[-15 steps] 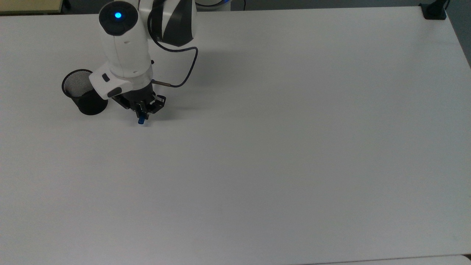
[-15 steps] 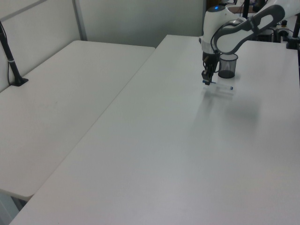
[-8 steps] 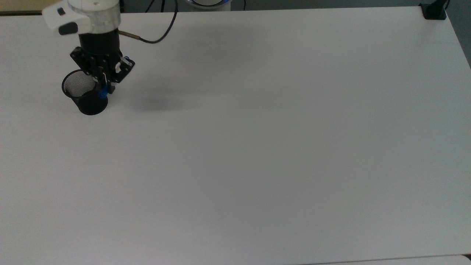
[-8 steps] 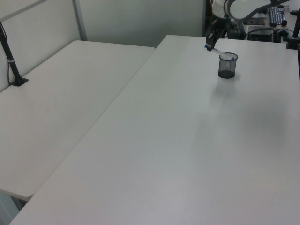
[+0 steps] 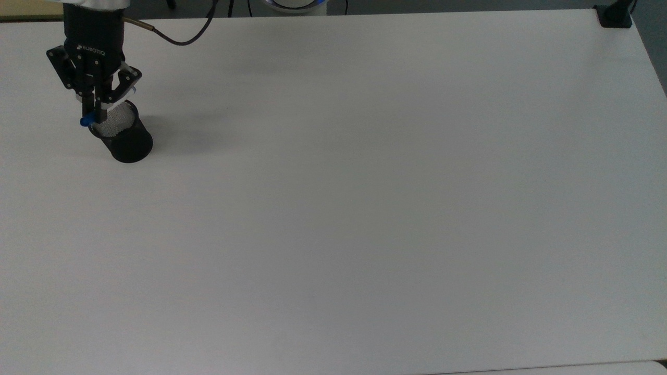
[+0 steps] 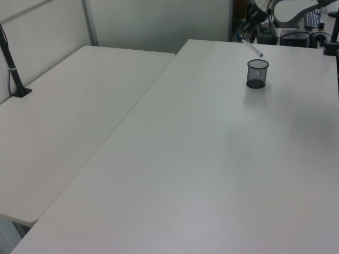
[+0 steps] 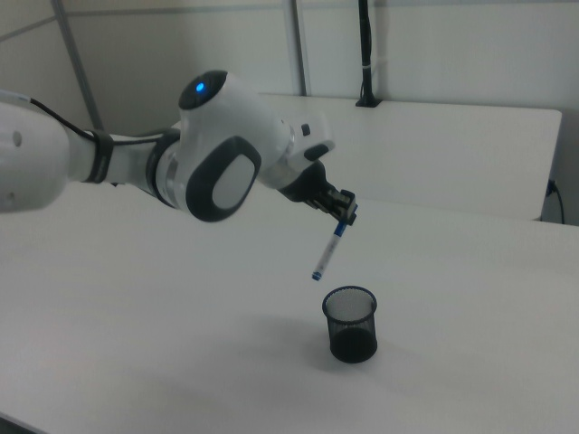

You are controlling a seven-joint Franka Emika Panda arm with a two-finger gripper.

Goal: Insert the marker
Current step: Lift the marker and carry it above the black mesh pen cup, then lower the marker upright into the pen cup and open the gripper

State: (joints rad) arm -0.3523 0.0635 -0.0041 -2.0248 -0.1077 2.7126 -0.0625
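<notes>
One gripper (image 7: 342, 211) is clamped on the marker (image 7: 327, 250) near its upper end, holding it in the air. In the right view the marker hangs tilted, its lower blue tip above and just to the right view's left of the cup (image 7: 350, 324). The black mesh cup stands upright on the white surface (image 7: 181, 344), apart from the marker.
</notes>
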